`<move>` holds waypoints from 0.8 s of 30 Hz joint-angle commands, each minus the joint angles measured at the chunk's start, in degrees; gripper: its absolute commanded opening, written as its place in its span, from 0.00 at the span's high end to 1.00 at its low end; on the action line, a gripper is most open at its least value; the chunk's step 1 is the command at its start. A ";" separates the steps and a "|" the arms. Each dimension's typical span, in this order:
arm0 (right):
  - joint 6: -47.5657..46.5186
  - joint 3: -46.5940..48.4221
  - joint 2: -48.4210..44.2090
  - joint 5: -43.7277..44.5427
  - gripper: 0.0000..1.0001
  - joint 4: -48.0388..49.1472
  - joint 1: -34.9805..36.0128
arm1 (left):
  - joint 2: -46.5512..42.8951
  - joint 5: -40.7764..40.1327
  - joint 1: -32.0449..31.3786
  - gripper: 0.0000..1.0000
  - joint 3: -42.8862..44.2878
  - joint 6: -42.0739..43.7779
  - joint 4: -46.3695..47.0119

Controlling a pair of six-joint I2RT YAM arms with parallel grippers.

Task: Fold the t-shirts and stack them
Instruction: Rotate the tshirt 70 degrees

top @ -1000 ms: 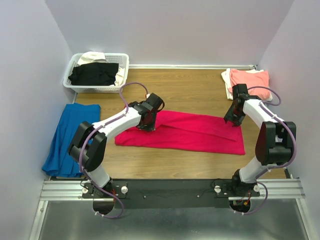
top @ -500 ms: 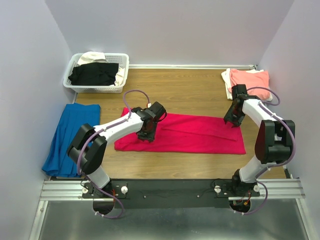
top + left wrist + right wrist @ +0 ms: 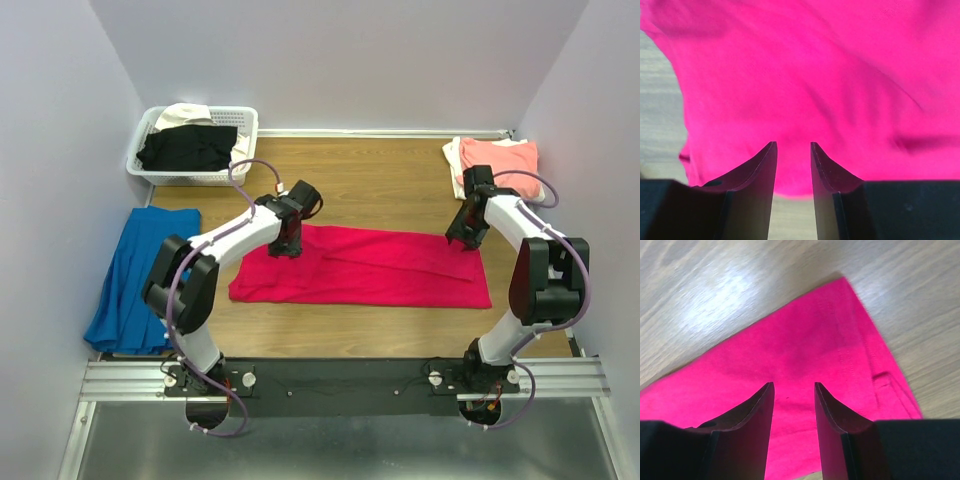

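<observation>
Lying beneath left tool and right tool, red t-shirt, both parted, seemingly empty

Bare table lies open beyond the flat red t-shirt, between the white basket far left and the salmon t-shirt stack far right; blue cloth covers the left edge.

The red t-shirt, blurred, overruns the left wrist view's edges.
</observation>
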 commanded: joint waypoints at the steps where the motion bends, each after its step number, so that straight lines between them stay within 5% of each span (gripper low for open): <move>1: -0.81 1.30 0.28 -2.05 0.54 0.91 1.31 | 5.07 2.20 6.62 0.59 -2.27 -2.19 5.55; 8: -0.28 0.77 -0.77 -1.96 0.54 1.44 1.40 | 13.67 5.11 10.76 0.61 0.97 -3.77 6.53; 14: 0.42 0.51 -0.86 -2.48 0.54 1.97 1.48 | 25.19 9.77 12.43 0.65 12.65 -4.30 5.22; 24: 0.07 -0.19 -1.22 -2.83 0.54 2.14 1.75 | 48.46 8.98 15.68 0.68 55.76 -2.55 -5.24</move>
